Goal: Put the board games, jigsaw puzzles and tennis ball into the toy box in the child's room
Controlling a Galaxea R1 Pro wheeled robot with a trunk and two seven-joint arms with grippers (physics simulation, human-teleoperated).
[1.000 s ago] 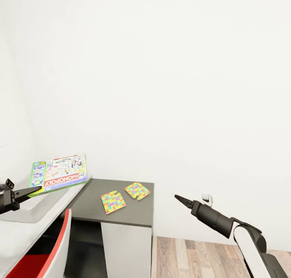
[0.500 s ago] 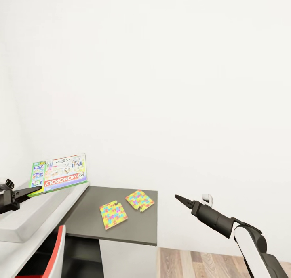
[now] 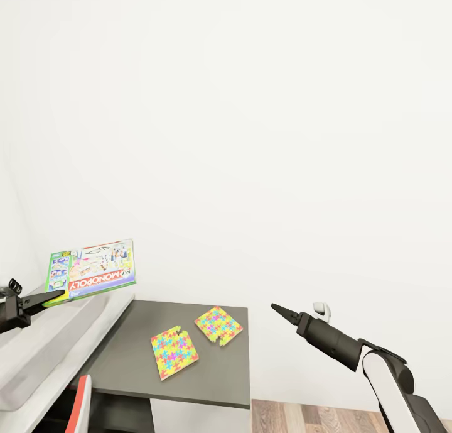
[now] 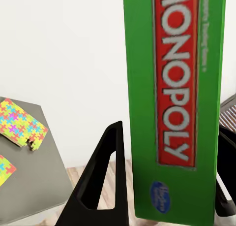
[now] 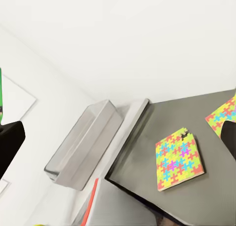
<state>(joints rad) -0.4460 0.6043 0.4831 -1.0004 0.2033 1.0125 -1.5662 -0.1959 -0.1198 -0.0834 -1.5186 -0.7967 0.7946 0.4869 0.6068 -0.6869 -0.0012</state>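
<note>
Left gripper (image 3: 53, 294) clamped on the flat green-edged Monopoly board game box (image 3: 92, 270) — held in the air, tilted, above the shallow translucent pale grey plastic toy box (image 3: 44, 342) at the left. In the left wrist view, green box edge (image 4: 174, 105) with red band and white lettering wedged between the black fingers (image 4: 101, 179), one on each side.

Two thin multicoloured jigsaw puzzle sheets on the lower dark grey tabletop (image 3: 132, 364): nearer sheet (image 3: 174, 352) close to the middle, farther sheet (image 3: 218, 325) just beside it toward the white wall, corners near each other but apart. Both flat.

Right gripper (image 3: 276, 308) out in the open air right of the dark tabletop, tapering to one dark point in the head view — but fingers open, spread wide apart, holding nothing.

From the right wrist view: toy box (image 5: 83, 145) on the pale grey-white tabletop (image 5: 130, 125), one puzzle sheet (image 5: 179, 158) whole on the dark top, the other (image 5: 223, 115) cut by the frame edge.

Strip of wood-plank floor (image 3: 314, 417) low at the right, red-and-white chair edge (image 3: 80, 408) low at the left.
</note>
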